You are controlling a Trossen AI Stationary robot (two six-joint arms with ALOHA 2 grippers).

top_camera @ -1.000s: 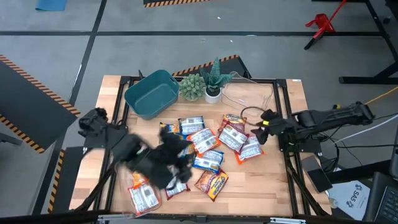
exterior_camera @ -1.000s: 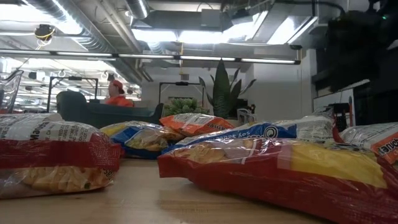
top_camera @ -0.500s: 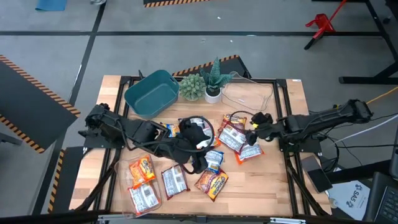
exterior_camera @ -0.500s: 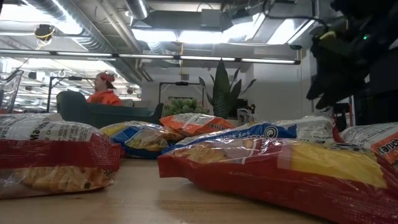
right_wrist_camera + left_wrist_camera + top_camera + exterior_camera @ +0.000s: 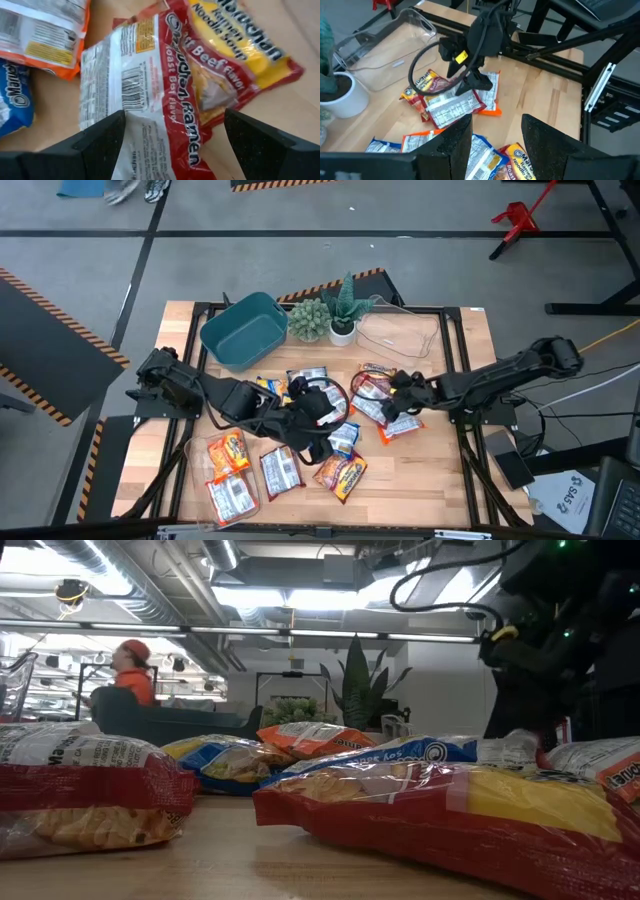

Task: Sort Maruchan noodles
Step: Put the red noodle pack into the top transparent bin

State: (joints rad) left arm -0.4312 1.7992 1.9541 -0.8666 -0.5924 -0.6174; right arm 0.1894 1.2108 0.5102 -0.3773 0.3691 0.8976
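Red packets (image 5: 377, 398) crowd beneath my spread right gripper (image 5: 392, 387), to the right of the teal bin (image 5: 243, 329) (left gripper (image 5: 322, 423) also spread, blue packet (image 5: 343, 436) beside).

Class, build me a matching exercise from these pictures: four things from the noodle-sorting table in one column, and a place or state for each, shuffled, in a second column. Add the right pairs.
Things
1. teal bin
2. right pincer
3. clear tub
4. left pincer

Places or states
A. open, over the middle packets
B. empty, at the far edge beside the potted plants
C. open, right above a red Roast Beef packet
D. see-through, at the far right of the table

Pairs: 1-B, 2-C, 3-D, 4-A
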